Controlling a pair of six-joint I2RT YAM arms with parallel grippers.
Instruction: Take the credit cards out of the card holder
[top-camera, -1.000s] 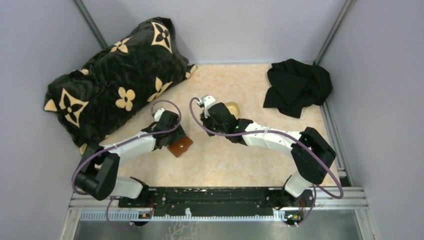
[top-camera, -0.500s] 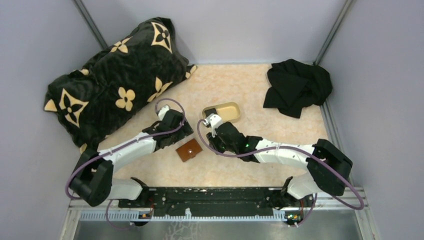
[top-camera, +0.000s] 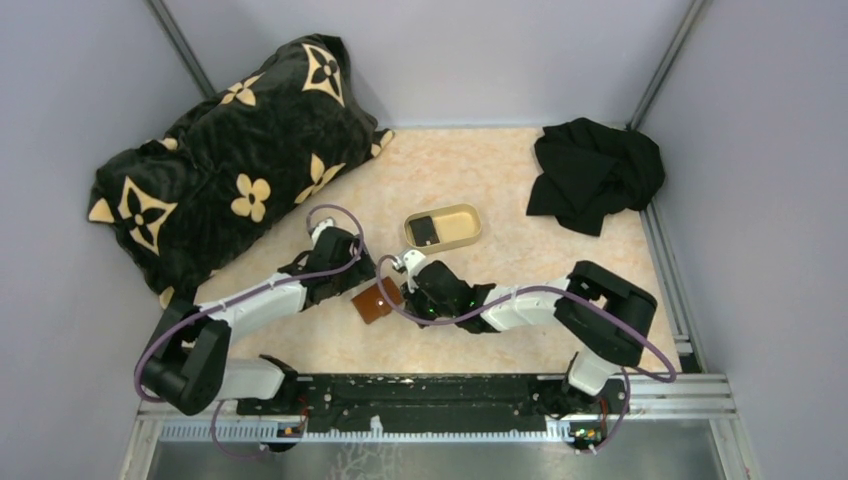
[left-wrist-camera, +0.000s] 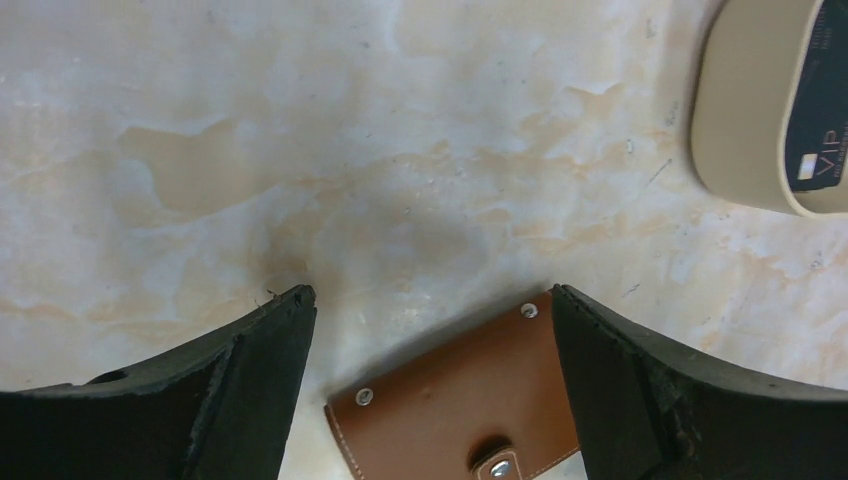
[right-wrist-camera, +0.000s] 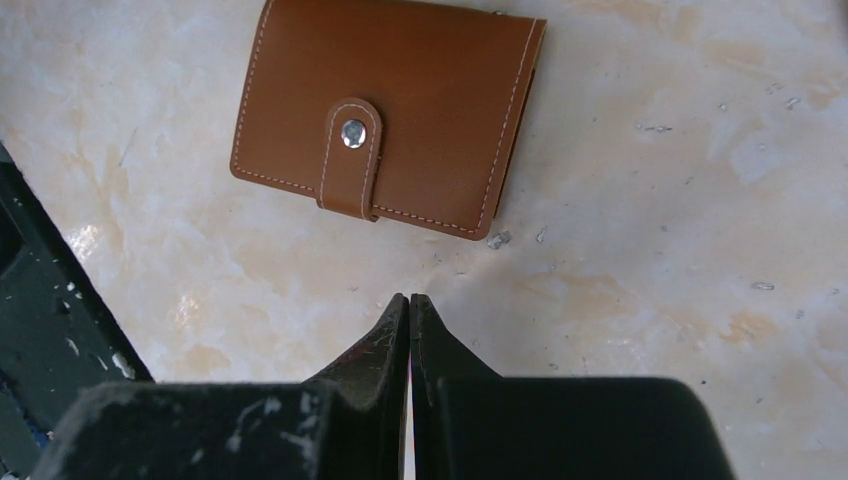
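We saw one flat brown leather card holder (right-wrist-camera: 390, 115) lying shut on the pale marble-look table (top-camera: 500, 170), between two grippers.

Its one strap was snapped closed, so we could not see any cards inside it. The left gripper (left-wrist-camera: 430, 300) had its jaws wide apart and held nothing, with the holder's edge lying between its two fingers. The right gripper (right-wrist-camera: 409, 300) had its jaws pressed tight together, empty, just beside the holder. We counted one dark credit card (top-camera: 427, 230) lying in the one tan oval tray (top-camera: 462, 212) nearby. One big black pillow with tan flowers (top-camera: 230, 160) and one crumpled black cloth (top-camera: 595, 170) lay far back.
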